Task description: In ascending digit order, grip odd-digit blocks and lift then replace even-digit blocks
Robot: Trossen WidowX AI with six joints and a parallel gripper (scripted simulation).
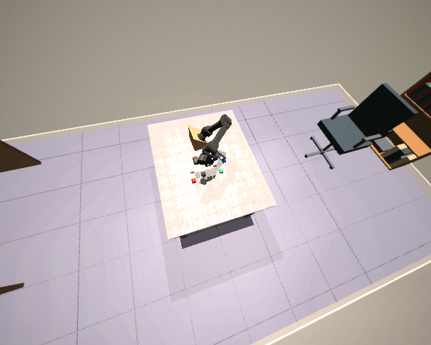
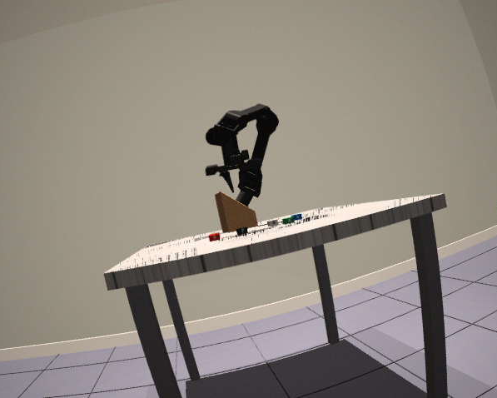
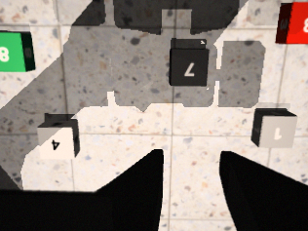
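My gripper [image 3: 191, 160] is above the table, partly open, with nothing between the fingers. In the wrist view, the black block [image 3: 189, 67] [image 1: 203, 174] [image 2: 241, 231] showing 7 lies ahead of the gap. The pale block [image 3: 285, 131] [image 1: 192, 170] showing 1 is right of the fingers, and the white block [image 3: 58, 140] [image 2: 272, 222] showing 4 is to the left. The green block [image 3: 10, 45] [image 1: 220, 170] [image 2: 288, 221] shows 8. The red block [image 3: 293, 30] [image 1: 193, 180] [image 2: 214, 236] is cut off, its digit unclear. The blue block [image 1: 224, 160] [image 2: 297, 216] is outside the wrist view.
A tan wedge-shaped board [image 1: 196, 138] [image 2: 236, 213] stands on the table [image 1: 178, 219] [image 2: 347, 221] beside the arm's base. The arm's shadow falls across several blocks. An office chair [image 1: 344, 135] stands on the floor away from the table.
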